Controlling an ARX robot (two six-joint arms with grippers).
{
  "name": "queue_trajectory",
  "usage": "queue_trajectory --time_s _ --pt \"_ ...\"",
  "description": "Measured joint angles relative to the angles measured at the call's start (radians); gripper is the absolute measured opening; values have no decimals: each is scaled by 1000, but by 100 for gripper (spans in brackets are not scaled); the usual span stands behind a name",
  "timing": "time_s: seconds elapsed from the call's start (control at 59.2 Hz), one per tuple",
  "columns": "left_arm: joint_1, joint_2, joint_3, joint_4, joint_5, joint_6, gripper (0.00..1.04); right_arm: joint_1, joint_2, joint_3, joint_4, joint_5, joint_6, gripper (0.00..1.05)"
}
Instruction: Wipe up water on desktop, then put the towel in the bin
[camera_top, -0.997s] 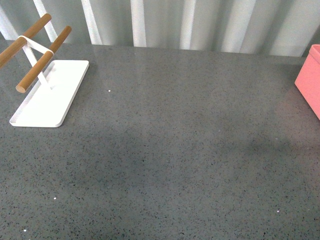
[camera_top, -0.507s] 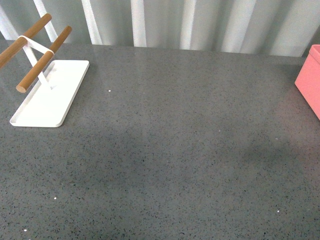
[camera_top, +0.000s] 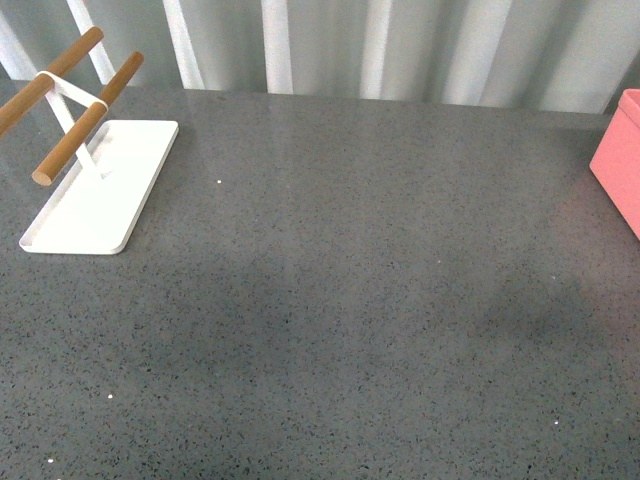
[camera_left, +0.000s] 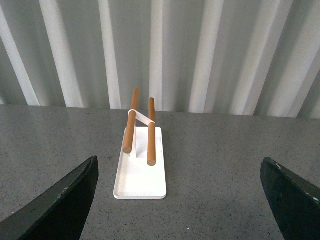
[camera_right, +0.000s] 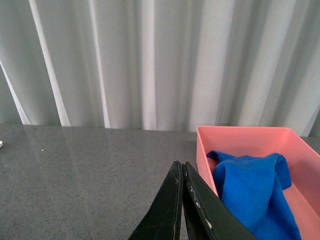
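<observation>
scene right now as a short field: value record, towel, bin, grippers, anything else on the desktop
towel: blue, crumpled inside the bin
bin: pink, at the desktop's right edge
desktop: dark grey speckled, no puddle visible
left gripper: open, empty, facing the white tray
right gripper: shut, empty, beside the bin
white tray: far left, holds a rack of two wooden rods

left hand (camera_left: 180, 200): black, tapered fingers | right hand (camera_right: 182, 200): black, slim blades
</observation>
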Motion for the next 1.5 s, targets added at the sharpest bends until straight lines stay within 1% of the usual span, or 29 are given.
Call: queue_trajectory --time_s 0.068,0.118,0.152,0.422,0.456,0.541,0.558,0.591,0.608,0.642,0.659,0.693,0.794,0.862,0.912,0.98,1.064,1.504 --pt "0 0 0 0 0 0 98 0 -32 1 -34 0 0 3" --pt "0 0 0 0 0 0 98 0 -113 0 -146 0 1 3" --pt "0 0 0 0 0 0 98 0 -161 0 -186 2 2 3" --pt "0 0 0 0 0 0 98 0 -184 0 -191 3 3 3" --pt "0 0 0 0 0 0 98 0 -184 0 -191 3 2 4" --pt "0 0 0 0 0 0 98 0 -184 0 -191 3 3 20" --pt "0 0 0 0 0 0 98 0 -184 0 -191 3 3 22" --pt "0 0 0 0 0 0 98 0 -184 0 -191 3 3 29" --pt "0 0 0 0 0 0 98 0 -184 0 -191 3 3 30" --pt "0 0 0 0 0 0 98 0 -184 0 -191 3 3 38" --pt "0 0 0 0 0 0 98 0 -184 0 -191 3 3 39" --pt "0 0 0 0 0 0 98 0 -184 0 -191 3 3 48" --pt "0 0 0 0 0 0 98 0 -184 0 -191 3 3 68" --pt "0 0 0 0 0 0 98 0 -184 0 -191 3 3 79" --pt "0 0 0 0 0 0 98 0 -184 0 -191 3 3 89" --pt "0 0 0 0 0 0 98 0 -184 0 -191 3 4 100" --pt "0 0 0 0 0 0 98 0 -184 0 -191 3 3 97" --pt "0 0 0 0 0 0 98 0 -184 0 -191 3 3 98"
